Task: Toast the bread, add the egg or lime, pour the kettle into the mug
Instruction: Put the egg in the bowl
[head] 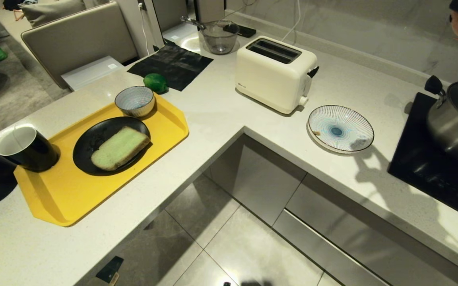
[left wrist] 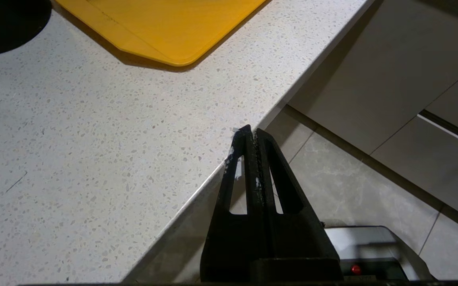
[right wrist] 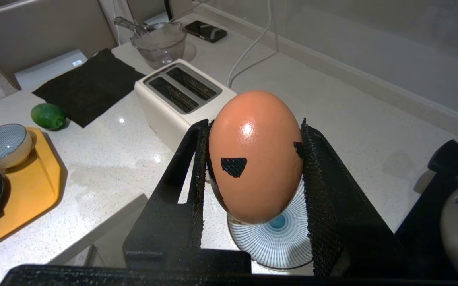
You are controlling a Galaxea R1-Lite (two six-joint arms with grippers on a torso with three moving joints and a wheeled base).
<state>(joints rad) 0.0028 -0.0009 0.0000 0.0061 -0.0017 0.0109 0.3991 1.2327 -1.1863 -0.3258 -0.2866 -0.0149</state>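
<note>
One egg (right wrist: 255,157) clamped upright in right claw (right wrist: 253,167), held high near steel pot. Left claw (left wrist: 251,135) pressed together, parked at counter (left wrist: 74,159) edge. Step judged: adding egg. Next: carry to steel pot on hob, lower gently. Bread (head: 119,147) untoasted on black plate (head: 90,139).

Left gripper (left wrist: 253,133) jaws pressed together, over speckled countertop (left wrist: 94,159) edge, yellow tray (left wrist: 165,28) corner beyond
</note>
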